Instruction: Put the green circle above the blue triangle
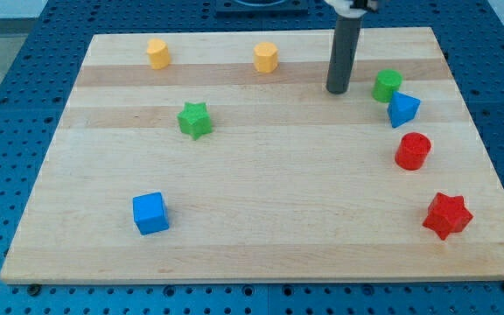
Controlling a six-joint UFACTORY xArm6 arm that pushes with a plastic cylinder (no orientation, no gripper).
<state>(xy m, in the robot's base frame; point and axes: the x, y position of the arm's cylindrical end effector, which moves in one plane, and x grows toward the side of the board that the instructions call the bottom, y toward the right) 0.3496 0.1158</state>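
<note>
Nearest the bottom edge of the bench (pixel 261 245), a blue cube (pixel 150 213) sits toward the bottom left corner, with bare wood all around it. Toward the bottom right corner lies a red star (pixel 447 214), close to the right edge. Farther up that same right side stands a red cylinder (pixel 413 150), apart from the star and just below the blue triangle (pixel 402 108).

The blue triangle is near the right edge, in the upper half of the bench. The green circle (pixel 387 85) sits just above it and slightly toward the view's left, so close that the two look to be touching or nearly so; I cannot tell which.

A green star (pixel 195 118) lies alone left of centre, at about the same depth as the blue triangle.

My tip (pixel 338 90) rests on the bench to the left of the green circle, near it but with a clear strip of wood between them. The rod rises straight up and leaves the view at the top edge. The end effector is this plain rod: it has nothing that opens or closes, it holds nothing, and it touches no block.

Farthest away, along the top edge, one yellow block (pixel 265 57) sits left of the rod and another yellow block (pixel 157 52) lies toward the top left corner.
</note>
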